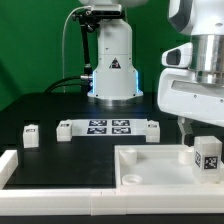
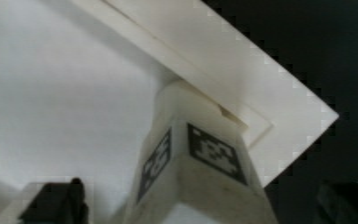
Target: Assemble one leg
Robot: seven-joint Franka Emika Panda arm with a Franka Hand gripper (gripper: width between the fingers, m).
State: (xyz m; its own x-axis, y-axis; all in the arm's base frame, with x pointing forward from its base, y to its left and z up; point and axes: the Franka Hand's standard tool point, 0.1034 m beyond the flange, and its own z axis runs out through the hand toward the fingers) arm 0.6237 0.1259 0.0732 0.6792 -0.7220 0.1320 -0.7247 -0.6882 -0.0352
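**One leg stood up in the tabletop corner**

One leg (image 1: 207,155) is seen upright at the corner of the white tabletop (image 1: 150,168), which is laid near the table's front edge towards the exterior view's right. Its marker tag is faced to the camera. The gripper (image 1: 196,128) is hung right above and just behind it; whether the leg is touched can't really be told. In the wrist view the leg (image 2: 202,150) is shown tucked against the tabletop's raised rim (image 2: 247,75), with both dark fingertips (image 2: 55,202) spread wide to either side of it, nothing pinched. The marker board (image 1: 108,127) is laid mid-table, well apart.
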